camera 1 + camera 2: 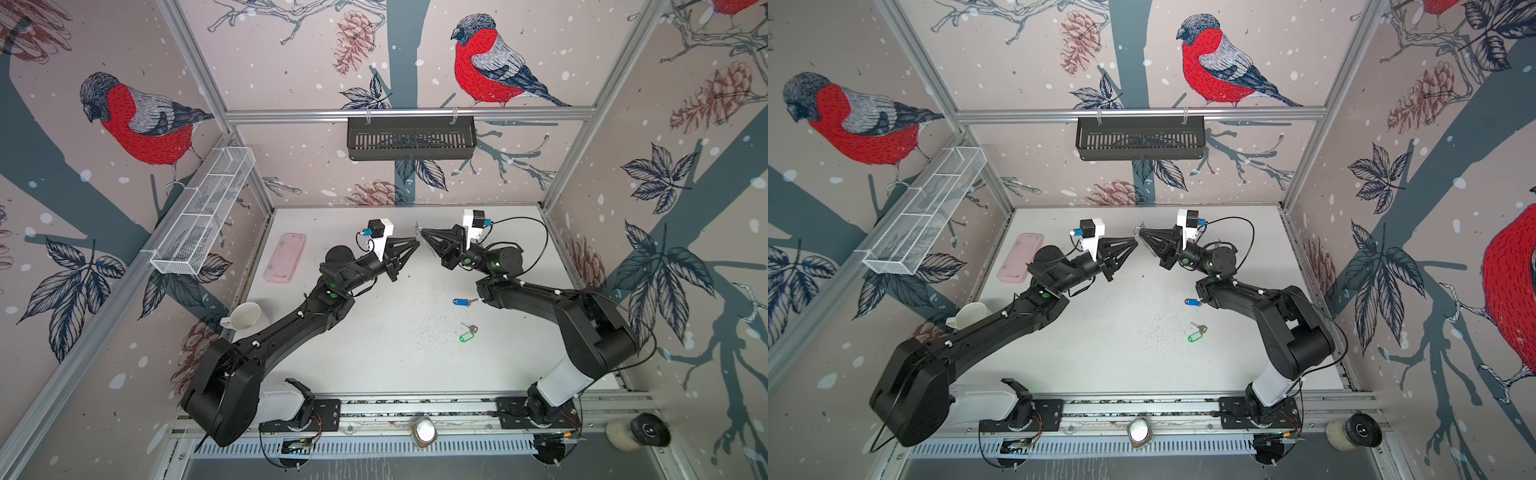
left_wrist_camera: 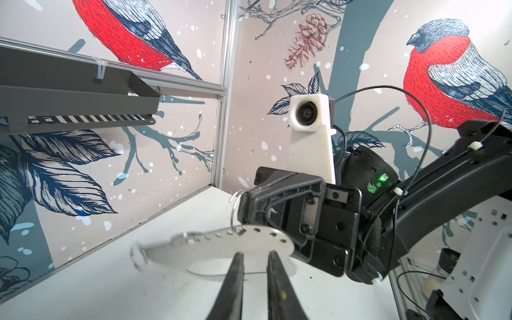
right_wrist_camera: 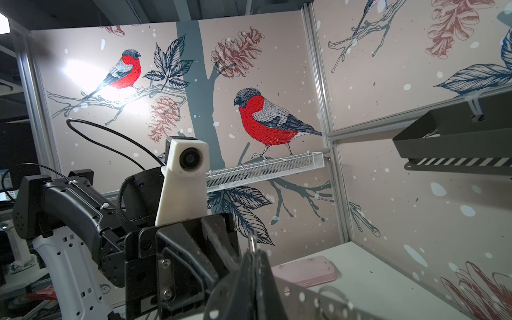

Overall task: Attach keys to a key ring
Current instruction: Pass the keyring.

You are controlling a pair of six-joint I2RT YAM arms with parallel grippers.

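Hanging clear of the bench (image 1: 395, 357), the key ring (image 2: 221, 245) is a flat plate with holes along one edge. It dangles roughly level from a wire ring (image 2: 234, 213) pinched in the closed right gripper (image 2: 243, 203). Facing it, the left gripper (image 2: 255, 256) points at the plate's near edge, jaws narrowly apart, nothing seen between them; contact with the plate unclear. Tips almost meet toward the back wall. Beside the right arm lie the blue-tagged key (image 1: 463, 301) and green-tagged key (image 1: 468, 332), apart. Pink case (image 1: 286, 257) and white mug (image 1: 245, 316) sit on the left arm's side.

Evenly bright, glare on the wall (image 3: 83, 73), key ring (image 2: 221, 245) blurred close up.
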